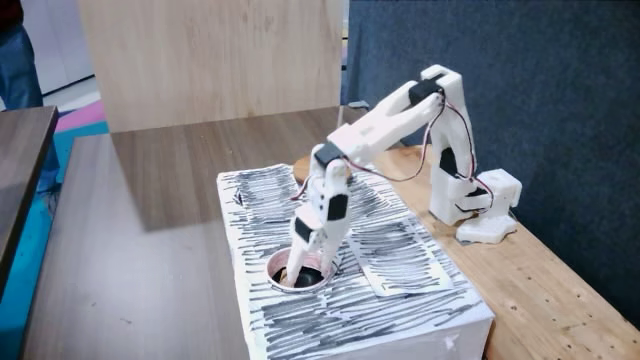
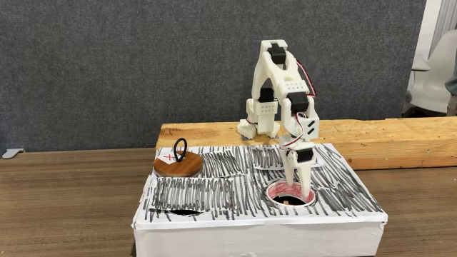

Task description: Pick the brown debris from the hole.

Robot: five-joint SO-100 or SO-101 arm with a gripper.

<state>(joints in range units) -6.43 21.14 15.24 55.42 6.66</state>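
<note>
On top of the white box with black scribbles [image 2: 214, 189] there is a round hole [image 2: 272, 190] with a reddish inner rim. In a fixed view, a small tan-brown lump, the brown debris [image 2: 287, 203], lies on the hole's floor. My white gripper [image 2: 299, 193] points straight down, and its fingertips dip into the hole just right of the lump. The other fixed view shows the gripper [image 1: 290, 274] lowered into the hole [image 1: 322, 281] at the box's near end, with its tips hidden below the rim. Whether the fingers hold anything cannot be made out.
A flat round wooden disc [image 2: 177, 166] with a black loop handle lies on the box's left part, with a dark opening [image 2: 184, 211] in front of it. The arm's base [image 2: 260, 127] stands on a light wooden plank [image 2: 385, 139] behind the box. Dark tabletop [image 2: 64, 200] surrounds the box.
</note>
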